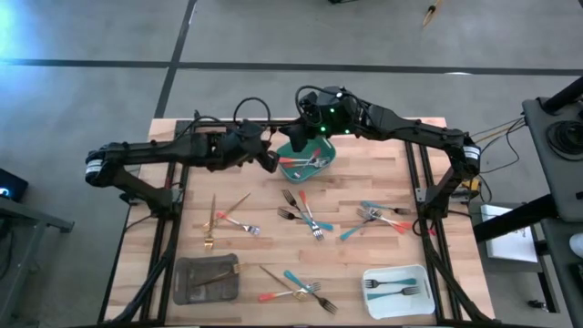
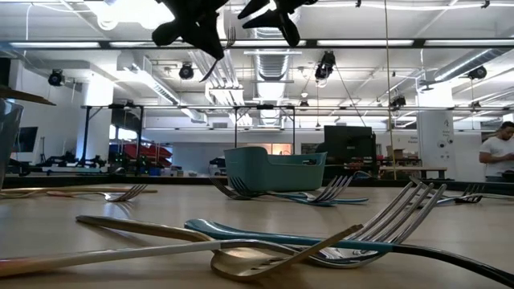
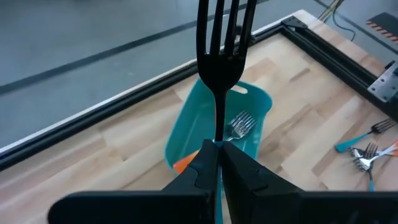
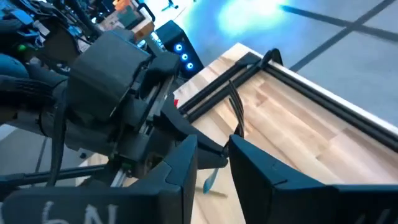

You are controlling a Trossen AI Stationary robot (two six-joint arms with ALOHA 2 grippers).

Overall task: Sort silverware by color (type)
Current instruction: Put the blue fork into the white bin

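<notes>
Left gripper (image 3: 219, 163) is pinching a fork (image 3: 221, 43) upright above the teal tray (image 3: 205, 127); right gripper (image 4: 211, 158) is hovering alongside, jaws spread

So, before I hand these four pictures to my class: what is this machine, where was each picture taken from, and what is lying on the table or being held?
It is a robot with two dark arms at a wooden table, sorting cutlery by colour. One picture looks straight down, one looks level across the tabletop, and two come from cameras on the wrists. Loose forks with teal, red-orange or gold handles lie scattered. A teal tray, a grey tray and a white tray each hold a few pieces. The left hand is shut on a fork, held above the teal tray. The right hand hovers beside it, fingers apart, holding nothing.
</notes>
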